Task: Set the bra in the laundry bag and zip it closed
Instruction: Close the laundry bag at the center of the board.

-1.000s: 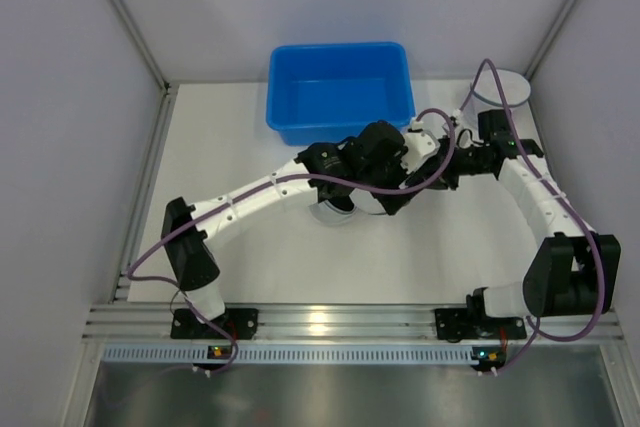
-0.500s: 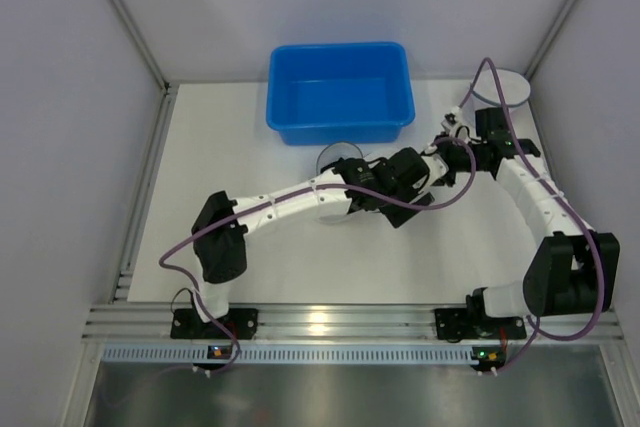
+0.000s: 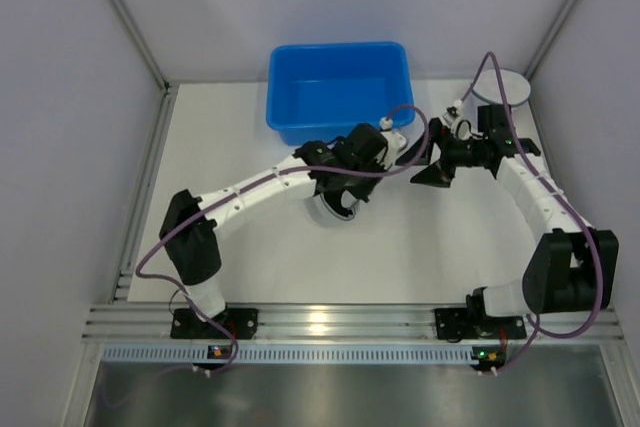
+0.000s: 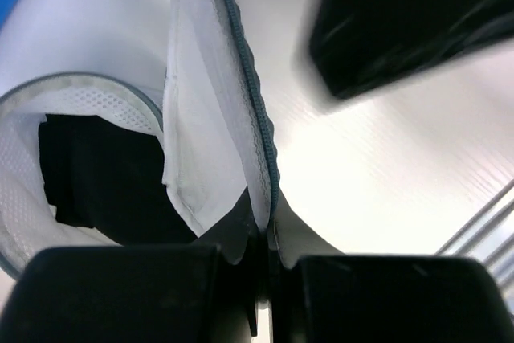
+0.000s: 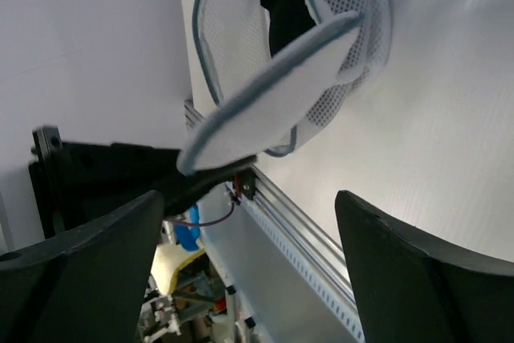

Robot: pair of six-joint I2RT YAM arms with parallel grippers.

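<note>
Your left gripper (image 4: 265, 275) pinches the zippered flap of the laundry bag (image 4: 205, 118). The bra (image 4: 88, 174) sits inside; your right gripper (image 5: 249, 255) gapes wide, empty

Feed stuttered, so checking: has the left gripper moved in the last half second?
Yes. In the top view the left gripper has swung left and come down, shut on the laundry bag.

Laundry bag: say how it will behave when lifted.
Probably light and floppy: the laundry bag is thin mesh, and its lid bends where the left gripper pinches it. Its round rim likely holds shape; the bra inside may shift.
</note>
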